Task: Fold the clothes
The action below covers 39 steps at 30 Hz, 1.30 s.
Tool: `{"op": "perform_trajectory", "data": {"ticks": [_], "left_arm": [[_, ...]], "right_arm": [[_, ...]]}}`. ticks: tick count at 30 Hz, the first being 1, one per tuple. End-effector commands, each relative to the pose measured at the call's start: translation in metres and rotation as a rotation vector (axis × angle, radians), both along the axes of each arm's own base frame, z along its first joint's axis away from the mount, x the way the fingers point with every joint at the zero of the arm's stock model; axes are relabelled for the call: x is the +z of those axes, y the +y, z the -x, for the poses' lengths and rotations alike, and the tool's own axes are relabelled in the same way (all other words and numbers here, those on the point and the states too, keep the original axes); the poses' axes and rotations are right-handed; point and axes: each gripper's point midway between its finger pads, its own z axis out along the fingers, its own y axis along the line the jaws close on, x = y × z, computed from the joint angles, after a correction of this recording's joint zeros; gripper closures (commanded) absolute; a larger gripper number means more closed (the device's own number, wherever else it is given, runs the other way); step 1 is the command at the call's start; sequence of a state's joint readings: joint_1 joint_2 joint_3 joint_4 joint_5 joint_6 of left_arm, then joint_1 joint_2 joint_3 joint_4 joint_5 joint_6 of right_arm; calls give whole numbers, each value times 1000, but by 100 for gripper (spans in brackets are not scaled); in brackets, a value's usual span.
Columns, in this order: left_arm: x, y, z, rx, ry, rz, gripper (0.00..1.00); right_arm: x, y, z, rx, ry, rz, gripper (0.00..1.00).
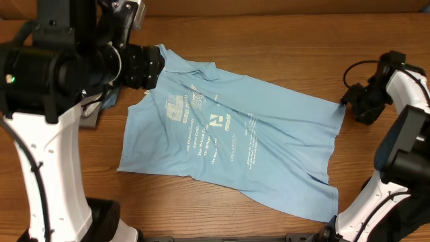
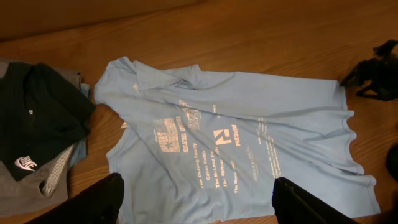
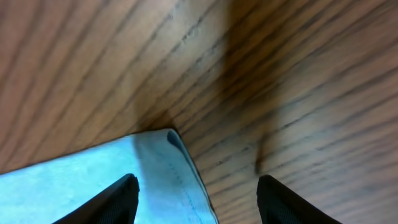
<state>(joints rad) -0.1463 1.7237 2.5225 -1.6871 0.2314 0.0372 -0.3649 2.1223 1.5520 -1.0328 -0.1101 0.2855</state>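
Light blue T-shirt — hem corner lies between right gripper's parted jaws; left gripper, collar end, likewise parted.

The desk was brown wood with dark lines in it. A light blue shirt lay spread out on it, a bit wrinkled, white print facing up. Beside its collar end lay a small pile: a black shirt on a grey one.
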Motion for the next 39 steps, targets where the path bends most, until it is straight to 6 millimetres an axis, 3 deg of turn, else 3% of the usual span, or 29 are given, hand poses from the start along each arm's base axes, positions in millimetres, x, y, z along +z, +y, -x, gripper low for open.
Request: {"op": "perform_trajectory", "data": {"ticks": [1, 6, 9, 12, 13, 15, 18, 21, 22, 26, 30, 33, 34, 36, 39], "left_arm": [[14, 3, 11, -8, -50, -10, 20], [14, 3, 12, -9, -52, -10, 20], [14, 3, 12, -9, -52, -10, 19], [14, 3, 12, -8, -51, -10, 19], [14, 3, 12, -8, -52, -10, 19], [14, 3, 12, -8, -51, -10, 19], [14, 3, 12, -8, -52, -10, 19], [14, 3, 12, -8, -52, -10, 17], [14, 3, 11, -8, -54, -10, 17], [16, 3, 9, -8, -64, -8, 17], [18, 3, 7, -8, -77, -6, 17], [19, 3, 6, -8, -79, -6, 17], [18, 3, 6, -8, -78, -6, 17], [18, 3, 6, -7, -77, -8, 17], [15, 8, 6, 11, -71, -30, 16]], "right_arm": [[-11, 8, 1, -15, 4, -29, 36], [-33, 11, 7, -19, -4, -34, 44], [-37, 18, 0, -17, -48, -72, 59], [-30, 35, -19, 68, -158, -173, 72], [-25, 43, -26, 104, -208, -223, 85], [-23, 44, -29, 105, -221, -226, 96], [-4, 39, -44, 106, -275, -216, 96], [41, 34, -72, 129, -403, -199, 96], [75, 32, -91, 151, -498, -188, 96], [176, 17, -140, 196, -772, -92, 96], [271, -31, -175, 41, -996, 94, 96], [313, -53, -184, -9, -1114, 187, 96], [318, -55, -185, -8, -1134, 195, 91], [318, -56, -185, -9, -1136, 198, 4], [299, -53, -176, -17, -1054, 169, 0]]}}
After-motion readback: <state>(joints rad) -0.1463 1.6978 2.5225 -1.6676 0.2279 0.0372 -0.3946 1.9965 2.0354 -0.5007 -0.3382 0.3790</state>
